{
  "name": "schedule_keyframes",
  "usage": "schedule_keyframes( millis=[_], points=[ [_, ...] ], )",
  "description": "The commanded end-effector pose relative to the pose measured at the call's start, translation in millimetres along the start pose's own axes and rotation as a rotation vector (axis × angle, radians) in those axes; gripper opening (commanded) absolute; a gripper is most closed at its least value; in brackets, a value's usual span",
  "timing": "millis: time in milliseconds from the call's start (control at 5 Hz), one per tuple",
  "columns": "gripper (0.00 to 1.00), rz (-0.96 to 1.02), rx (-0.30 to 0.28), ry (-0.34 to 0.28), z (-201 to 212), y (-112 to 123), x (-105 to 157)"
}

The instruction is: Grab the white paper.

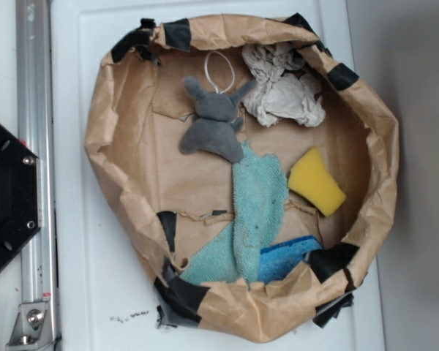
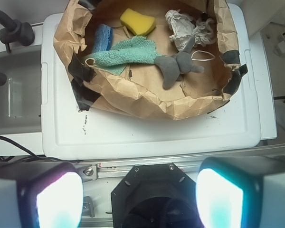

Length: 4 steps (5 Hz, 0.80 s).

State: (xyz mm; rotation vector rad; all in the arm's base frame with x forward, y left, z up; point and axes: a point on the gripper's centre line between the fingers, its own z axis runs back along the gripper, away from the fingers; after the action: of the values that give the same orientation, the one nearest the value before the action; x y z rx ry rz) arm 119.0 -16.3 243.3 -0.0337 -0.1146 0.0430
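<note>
Even, soft, bright light; the white plastic bench (image 1: 88, 278) looks washed out, and the claw's fingers (image 2: 218, 199) are blurred and glow cyan.

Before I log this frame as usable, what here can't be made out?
- Blue sponge: exterior view, partly under the teal cloth and the bag rim.
- White paper: far side hidden in the wrist view by its own bulk.
- End effector: fingers blurred, cut off by the bottom edge.
</note>
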Motion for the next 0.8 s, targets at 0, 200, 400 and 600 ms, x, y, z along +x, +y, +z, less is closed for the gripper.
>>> schedule_keyframes(
  millis=[0,200,400,600],
  points=[
    [1.0,0.0,0.0,0.0,0,0,0],
    [1.0,0.016,0.013,-0.193,-31,10,47],
    [1.0,0.036,0.043,-0.282,-57,17,96],
    [1.0,0.052,0.102,-0.247,-112,43,140]
  ],
)
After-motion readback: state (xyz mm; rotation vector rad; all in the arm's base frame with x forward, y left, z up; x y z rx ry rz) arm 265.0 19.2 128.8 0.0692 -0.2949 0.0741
